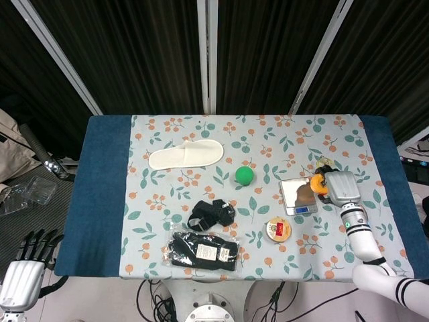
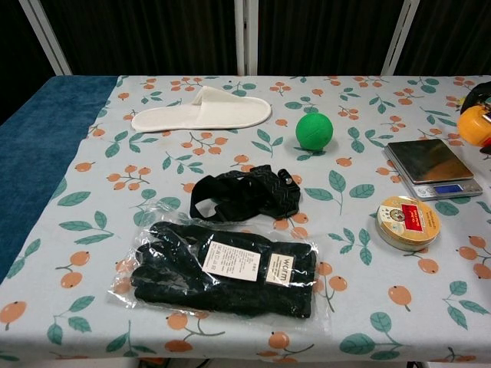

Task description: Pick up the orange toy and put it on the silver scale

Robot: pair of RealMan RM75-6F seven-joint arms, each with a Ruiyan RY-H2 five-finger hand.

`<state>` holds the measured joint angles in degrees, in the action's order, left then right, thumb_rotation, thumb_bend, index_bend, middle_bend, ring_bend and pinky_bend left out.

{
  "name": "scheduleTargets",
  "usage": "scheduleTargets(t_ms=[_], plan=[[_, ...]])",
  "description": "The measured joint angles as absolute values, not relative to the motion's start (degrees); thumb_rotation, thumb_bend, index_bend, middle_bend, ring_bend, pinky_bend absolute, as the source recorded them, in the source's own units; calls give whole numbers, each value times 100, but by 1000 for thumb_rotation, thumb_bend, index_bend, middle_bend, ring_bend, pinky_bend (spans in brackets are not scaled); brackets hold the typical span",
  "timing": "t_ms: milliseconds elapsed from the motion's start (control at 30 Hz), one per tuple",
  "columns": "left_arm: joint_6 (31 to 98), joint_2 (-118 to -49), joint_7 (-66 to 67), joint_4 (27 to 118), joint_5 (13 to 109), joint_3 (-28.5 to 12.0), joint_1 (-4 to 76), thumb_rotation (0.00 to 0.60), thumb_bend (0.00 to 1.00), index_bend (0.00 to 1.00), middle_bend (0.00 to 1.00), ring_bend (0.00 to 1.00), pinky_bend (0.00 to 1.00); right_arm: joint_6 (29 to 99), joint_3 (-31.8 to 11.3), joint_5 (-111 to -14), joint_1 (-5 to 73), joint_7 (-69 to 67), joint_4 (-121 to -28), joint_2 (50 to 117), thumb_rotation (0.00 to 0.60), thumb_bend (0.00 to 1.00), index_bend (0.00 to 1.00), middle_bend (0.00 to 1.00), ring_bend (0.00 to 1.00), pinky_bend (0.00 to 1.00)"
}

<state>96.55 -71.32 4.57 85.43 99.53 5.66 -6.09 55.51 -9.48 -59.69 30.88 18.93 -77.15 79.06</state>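
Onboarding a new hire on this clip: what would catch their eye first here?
Probably the right hand at the table's right edge, holding the orange toy beside the silver scale, its platform bare. Next, the green ball mid-table, bright against the floral cloth, and the black gloves in plastic near the front.

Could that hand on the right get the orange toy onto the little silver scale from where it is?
Probably yes: the right hand already holds the orange toy right at the edge of the silver scale, whose platform is bare.
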Motion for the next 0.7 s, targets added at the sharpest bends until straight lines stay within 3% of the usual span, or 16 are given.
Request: scheduleTargets(t_ms=[433, 700], plan=[[9721, -7103, 288, 8444, 9924, 581, -665, 600, 96, 162, 89, 0, 21, 5338, -864, -5834, 3325, 2193, -7770, 8236, 600, 294, 684, 501, 457, 559], [9716, -7103, 287, 8450, 9929, 570, -655, 600, 96, 162, 88, 0, 22, 5206, -838, -5719, 3379, 2238, -7920, 8145, 600, 70, 348, 342, 278, 430]])
